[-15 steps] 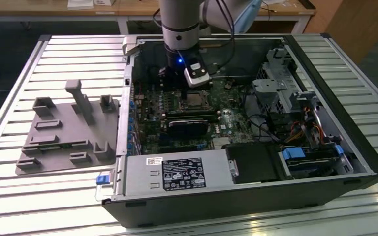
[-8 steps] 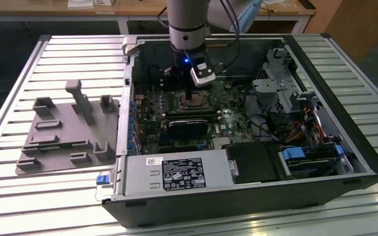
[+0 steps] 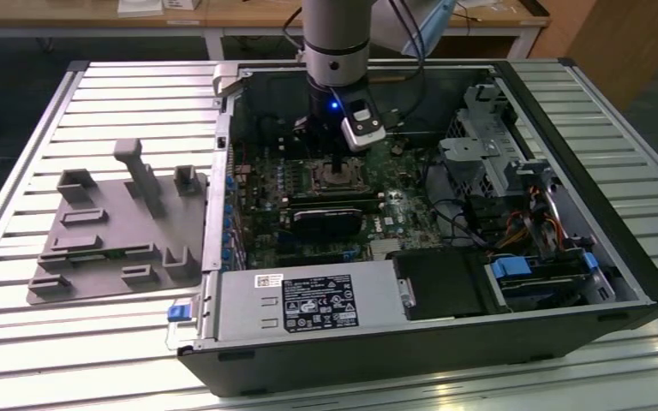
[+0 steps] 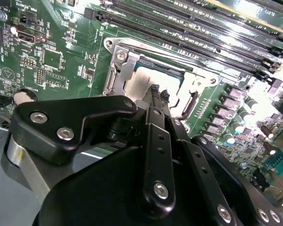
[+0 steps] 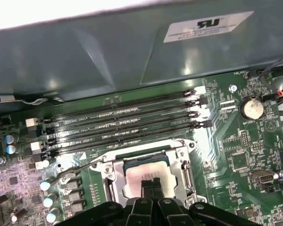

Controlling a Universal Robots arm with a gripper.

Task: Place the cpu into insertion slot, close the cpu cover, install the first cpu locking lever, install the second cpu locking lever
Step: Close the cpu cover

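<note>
The arm (image 3: 335,43) comes straight down from above, near the far wall of an open computer case (image 3: 421,342), with a blue light glowing at its wrist. Its gripper (image 3: 335,169) points down at the middle of the green circuit board (image 3: 409,210). In both wrist views the gripper (image 5: 150,184) has its two black fingertips (image 4: 154,91) pressed together with only a hairline between them, pinching nothing. Their ends are at the pale silver top of the cpu (image 5: 141,173). The cpu lies flat in the insertion slot (image 5: 148,162), whose dark edge shows along one side of the chip. The cpu cover (image 5: 114,175) lies down around the chip as a dull silver frame, and the chip shows through its window. A thin metal lever (image 5: 78,170) runs slanting beside the frame; I cannot tell whether it is hooked down. Long black memory slots (image 5: 122,123) lie just beside the socket, between it and the grey case wall (image 5: 108,52). A round coin battery (image 5: 251,108) sits farther along the board. In the exterior view the case lies on its side on a slatted metal tabletop (image 3: 78,360), with a black card (image 3: 329,221) near the socket and a grey power supply (image 3: 295,304) at the near edge. A grey moulded fixture (image 3: 112,231) rests on the tabletop at the exterior view's left, apart from the case. Wooden desks (image 3: 249,13) on white legs stand behind, over a dark floor.
</note>
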